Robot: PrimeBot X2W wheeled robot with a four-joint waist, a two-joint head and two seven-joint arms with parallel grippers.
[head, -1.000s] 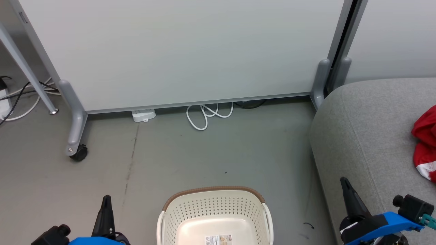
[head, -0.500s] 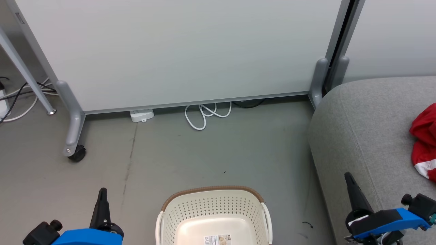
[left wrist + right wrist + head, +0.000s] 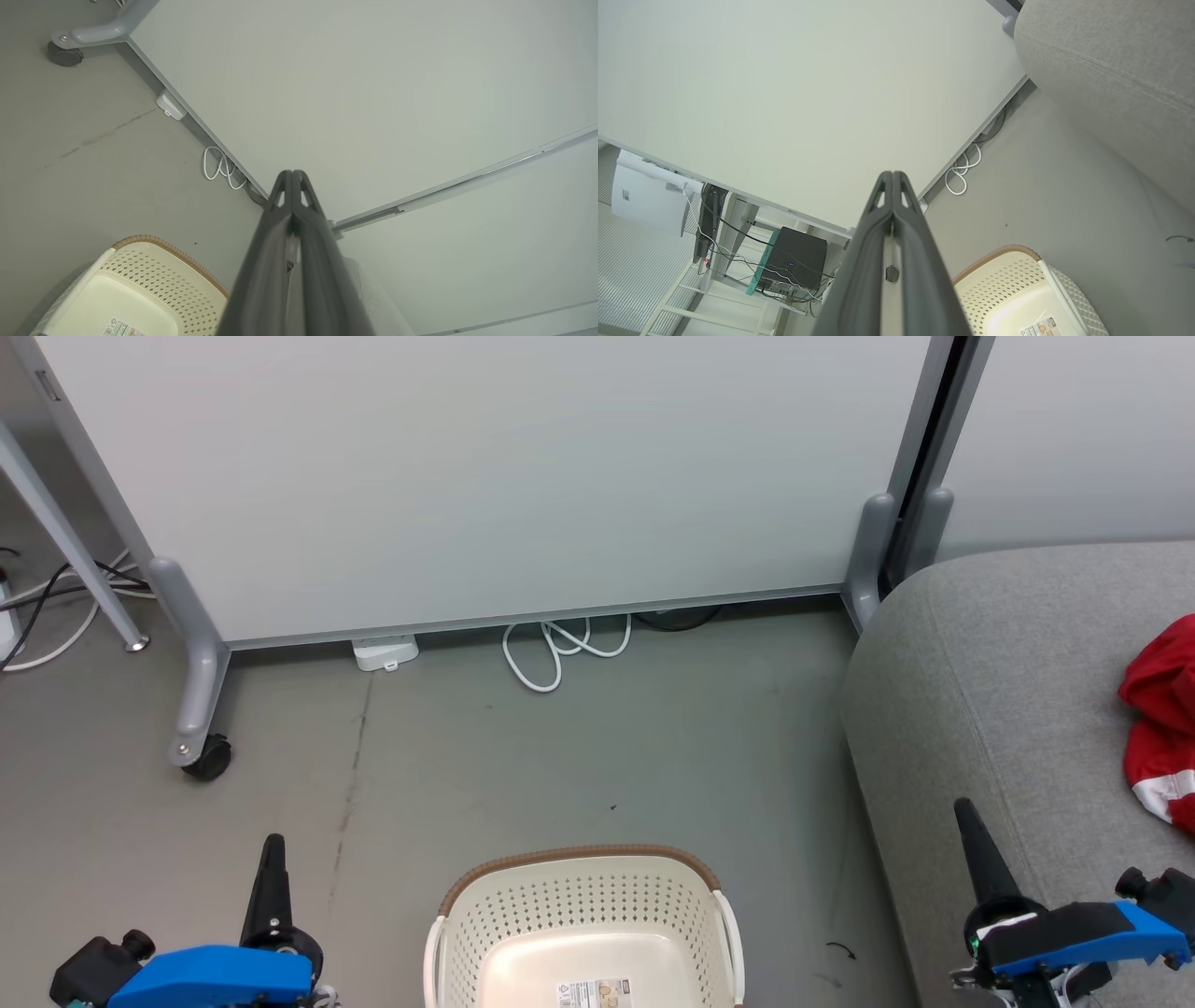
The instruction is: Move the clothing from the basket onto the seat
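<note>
I am looking down at a grey floor (image 3: 579,747) that runs up to a pale partition panel (image 3: 523,476) on grey feet, one of them on a black caster (image 3: 207,758). A white cable (image 3: 560,649) lies looped at the foot of the panel.

The basket (image 3: 579,852) stands on the floor at the bottom middle of the head view, between my two arms. Its bare cream bottom shows, with a printed label (image 3: 597,992) stuck on it. The seat (image 3: 1008,691) fills the right side, just beside the basket and apart from it. The clothing (image 3: 1158,709) lies on top of the seat as a crumpled red heap with a white band along its lower edge, cut off by the right edge of the picture.

The left gripper (image 3: 272,859) hangs over the floor to the left of the basket. In its wrist view the two fingers (image 3: 280,242) are pressed together at the tips, with nothing between them. The right gripper (image 3: 976,849) hangs over the front edge of the seat, well short of the red heap. Its own view shows its fingers (image 3: 873,242) closed at the tips too, gripping nothing.
</note>
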